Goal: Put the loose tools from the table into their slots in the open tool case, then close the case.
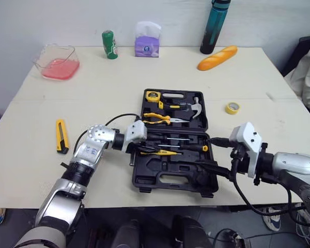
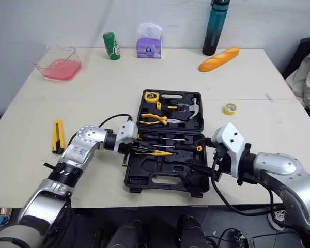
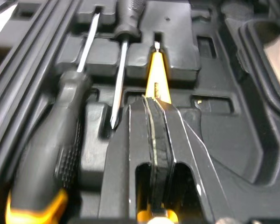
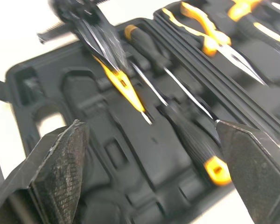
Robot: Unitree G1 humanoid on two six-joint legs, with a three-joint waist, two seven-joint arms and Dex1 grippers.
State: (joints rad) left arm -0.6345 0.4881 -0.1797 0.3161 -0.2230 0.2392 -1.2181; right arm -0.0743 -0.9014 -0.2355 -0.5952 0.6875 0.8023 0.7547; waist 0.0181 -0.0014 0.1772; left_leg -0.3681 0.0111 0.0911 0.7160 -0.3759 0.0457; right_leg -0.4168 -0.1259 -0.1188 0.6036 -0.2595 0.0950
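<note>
The black tool case (image 1: 144,178) lies open at the table's front middle, holding a tape measure (image 1: 153,95), pliers (image 1: 157,118), a hammer (image 1: 196,108) and black-handled screwdrivers (image 1: 181,139). My left gripper (image 3: 154,121) reaches in from the case's left side, shut and empty over a small yellow screwdriver (image 3: 156,74) whose metal tip rests at a slot in the near half. At the case's front right corner my right gripper (image 1: 205,153) stands open, its fingers (image 4: 60,158) spread wide and holding nothing. A yellow utility knife (image 1: 62,135) lies loose at the left, a yellow tape roll (image 1: 232,107) at the right.
Along the far edge stand a pink bowl (image 1: 57,63), a green can (image 1: 109,44), a purple tissue pack (image 1: 147,41) and a teal bottle (image 1: 214,26). A bread loaf (image 1: 217,58) lies at the back right. Cables run from both wrists.
</note>
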